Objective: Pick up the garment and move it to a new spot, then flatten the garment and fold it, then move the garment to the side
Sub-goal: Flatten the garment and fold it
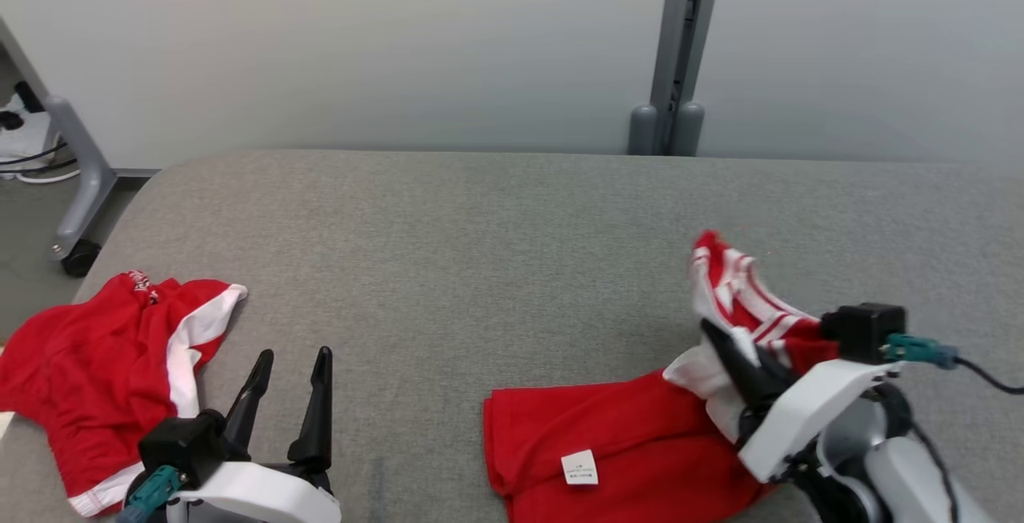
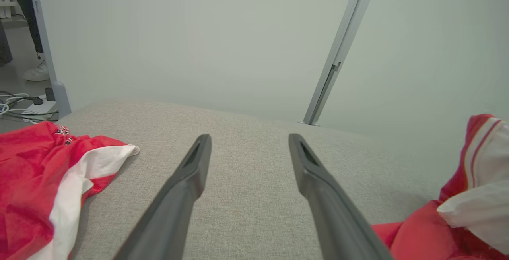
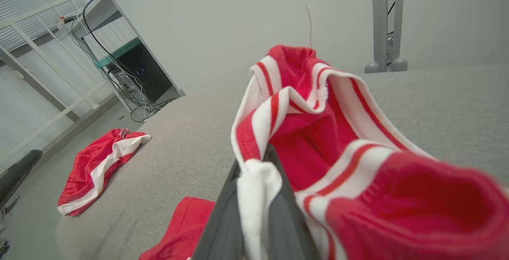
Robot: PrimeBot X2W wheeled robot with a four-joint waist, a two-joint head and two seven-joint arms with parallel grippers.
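Between the fingers of our right gripper sits a bunch of white cloth with the striped trim of the garment, and the jaws are shut on it. That edge stands up past the fingertips. The red body, label up, lies on the table just below and to the left of them.

We judge this to be the pick-up. To do it well we should raise straight up until the body hangs free before carrying it across: the pinch takes only a small fold, and a dragged body could tug it out.

Our left gripper is spread wide and empty, with bare table between its fingers; it could take a second edge. Well to the left of its fingers lies a second garment. We see nothing here that would hold things: both garments lie loose on the table.
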